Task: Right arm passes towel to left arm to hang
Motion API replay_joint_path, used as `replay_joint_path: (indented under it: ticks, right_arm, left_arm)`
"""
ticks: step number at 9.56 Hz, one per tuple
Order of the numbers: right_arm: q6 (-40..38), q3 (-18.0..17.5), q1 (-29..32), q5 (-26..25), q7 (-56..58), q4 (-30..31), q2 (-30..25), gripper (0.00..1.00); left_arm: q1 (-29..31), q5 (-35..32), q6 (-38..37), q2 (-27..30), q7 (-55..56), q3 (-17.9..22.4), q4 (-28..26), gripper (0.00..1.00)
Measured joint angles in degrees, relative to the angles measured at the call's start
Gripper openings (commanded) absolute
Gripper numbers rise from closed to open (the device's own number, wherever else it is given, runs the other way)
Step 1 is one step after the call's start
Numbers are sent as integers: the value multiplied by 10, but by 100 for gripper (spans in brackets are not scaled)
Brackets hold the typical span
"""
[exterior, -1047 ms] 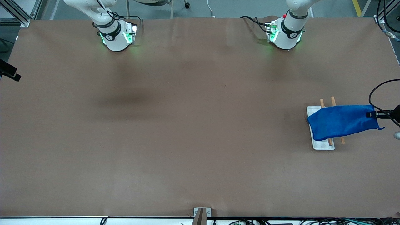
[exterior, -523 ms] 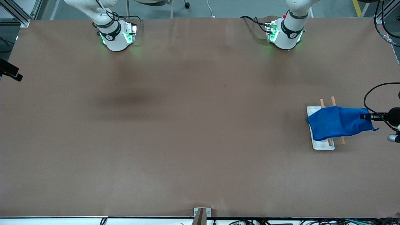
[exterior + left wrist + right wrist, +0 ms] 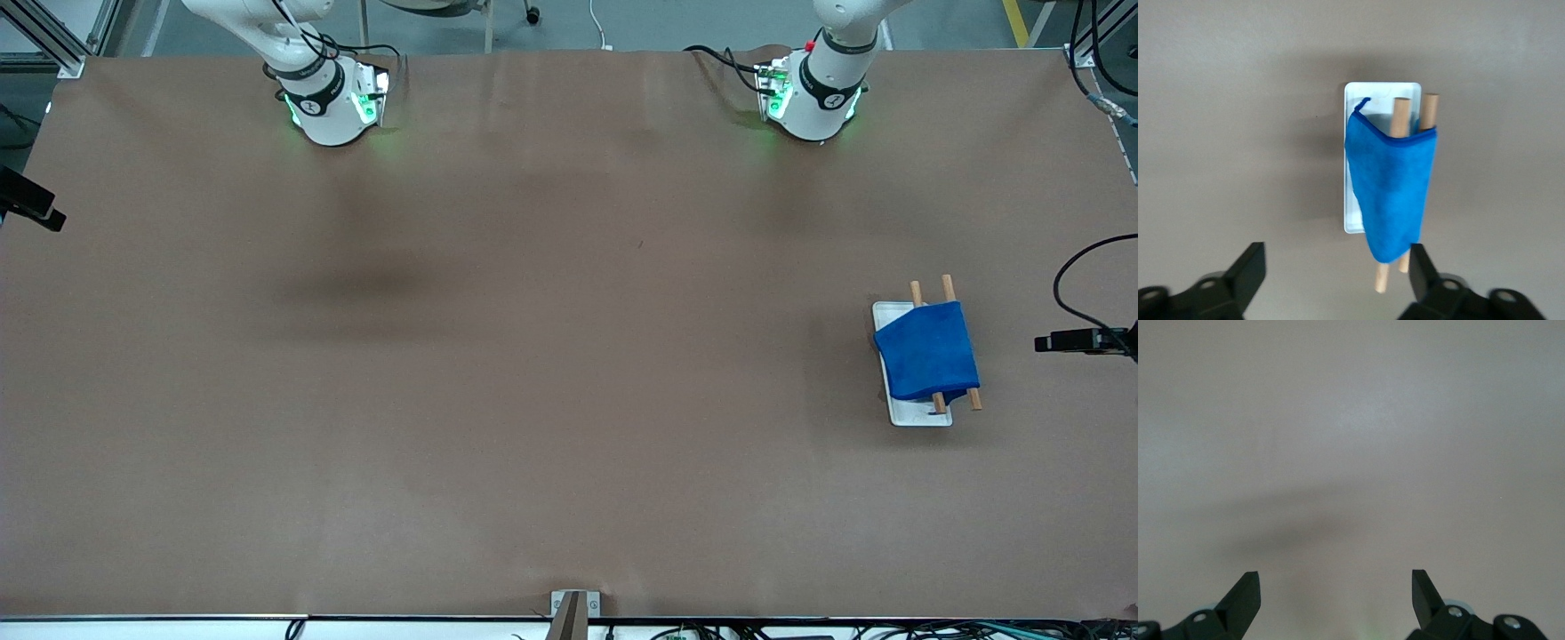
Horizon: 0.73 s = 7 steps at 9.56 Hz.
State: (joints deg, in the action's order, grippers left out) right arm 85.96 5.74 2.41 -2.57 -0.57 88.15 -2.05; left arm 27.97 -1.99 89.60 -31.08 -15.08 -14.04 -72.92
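Brown table [image 3: 533, 400] bare across frame's left, centre, bottom; only obstacle at right-centre: towel [image 3: 925, 354] draped over two wooden rods [image 3: 973, 398] on white tray [image 3: 916, 416].

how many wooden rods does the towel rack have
2: both wooden rods lie side by side above the white base, at the left arm's end of the table, with the towel draped over them.
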Motion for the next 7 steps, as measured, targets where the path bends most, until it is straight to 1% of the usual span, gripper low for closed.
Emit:
replay_joint_path:
  ticks: [3, 4, 7]
  right_arm:
    - [-13, -1, 0, 8, 0, -31, -6, 100]
    - [-16, -2, 0, 8, 0, -36, -6, 100]
    - [-18, -5, 0, 8, 1, -36, -5, 100]
  left_arm:
    - [-61, 0, -27, 90, 111, -2, 8, 100]
    - [-80, 0, -29, 117, 122, -2, 8, 100]
    - [-132, 0, -52, 171, 130, -2, 9, 100]
